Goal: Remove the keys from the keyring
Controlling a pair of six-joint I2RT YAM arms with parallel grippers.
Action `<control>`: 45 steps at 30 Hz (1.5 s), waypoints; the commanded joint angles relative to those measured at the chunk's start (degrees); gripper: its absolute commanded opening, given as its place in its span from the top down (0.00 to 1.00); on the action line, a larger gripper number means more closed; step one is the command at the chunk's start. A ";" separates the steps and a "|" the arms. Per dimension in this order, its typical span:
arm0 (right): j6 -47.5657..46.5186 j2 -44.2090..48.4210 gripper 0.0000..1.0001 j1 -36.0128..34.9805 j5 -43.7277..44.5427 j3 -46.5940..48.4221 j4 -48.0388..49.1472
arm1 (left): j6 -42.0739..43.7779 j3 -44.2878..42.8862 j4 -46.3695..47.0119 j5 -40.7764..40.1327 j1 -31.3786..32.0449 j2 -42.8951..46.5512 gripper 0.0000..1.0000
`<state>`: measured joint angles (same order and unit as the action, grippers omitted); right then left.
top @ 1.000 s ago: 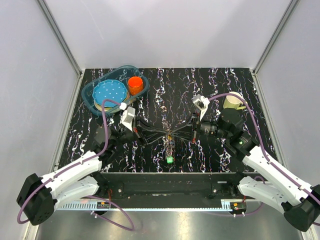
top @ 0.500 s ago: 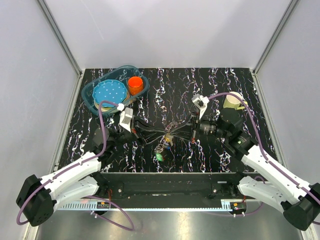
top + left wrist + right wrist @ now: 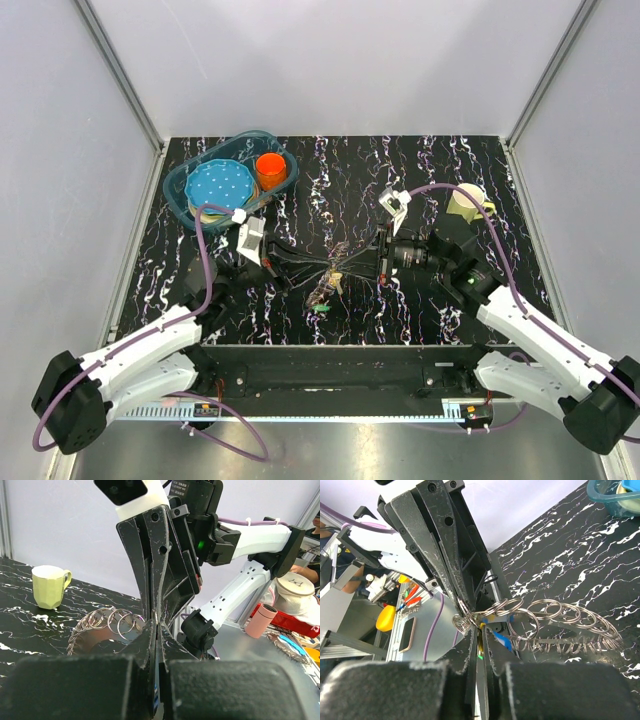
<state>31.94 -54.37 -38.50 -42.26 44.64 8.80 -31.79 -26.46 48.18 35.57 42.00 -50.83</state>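
Observation:
The keys [image 3: 328,283] hang as a silvery bunch between my two grippers at the table's middle, a green piece [image 3: 322,308] dangling lowest. My left gripper [image 3: 322,266] and right gripper [image 3: 347,262] meet tip to tip, both shut on the keyring [image 3: 470,614]. In the right wrist view my right gripper [image 3: 481,628] pinches where several split rings [image 3: 547,614] and toothed key edges [image 3: 570,642] fan to the right, with a blue piece [image 3: 502,640] beside the fingers. In the left wrist view my left gripper [image 3: 156,626] is shut and the rings [image 3: 107,621] fan to its left.
A teal basket [image 3: 180,183] at the back left holds a blue dotted plate [image 3: 218,186] and an orange cup [image 3: 270,167]. A cream mug [image 3: 465,203] stands at the right, behind the right arm; it also shows in the left wrist view [image 3: 49,586].
Both grippers have stayed almost in place. The hanging keys and green piece have swung left and up. The right wrist has turned.

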 commanded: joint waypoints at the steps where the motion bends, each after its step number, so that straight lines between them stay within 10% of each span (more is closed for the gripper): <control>1: 1.37 -0.65 0.88 0.09 -0.46 0.27 2.89 | 1.47 -0.35 6.92 -1.91 0.19 1.52 1.00; 12: -3.46 3.83 0.68 0.09 3.15 6.59 -5.28 | 2.00 -0.44 4.29 -1.12 0.19 1.96 1.00; 45: -7.34 -1.26 0.78 0.09 -3.00 -0.08 6.40 | -2.49 -1.14 5.52 0.99 0.19 0.56 1.00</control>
<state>23.92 -55.59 -38.50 -44.21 45.45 8.95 -33.61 -26.20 46.78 36.01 42.06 -50.39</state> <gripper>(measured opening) 0.243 0.005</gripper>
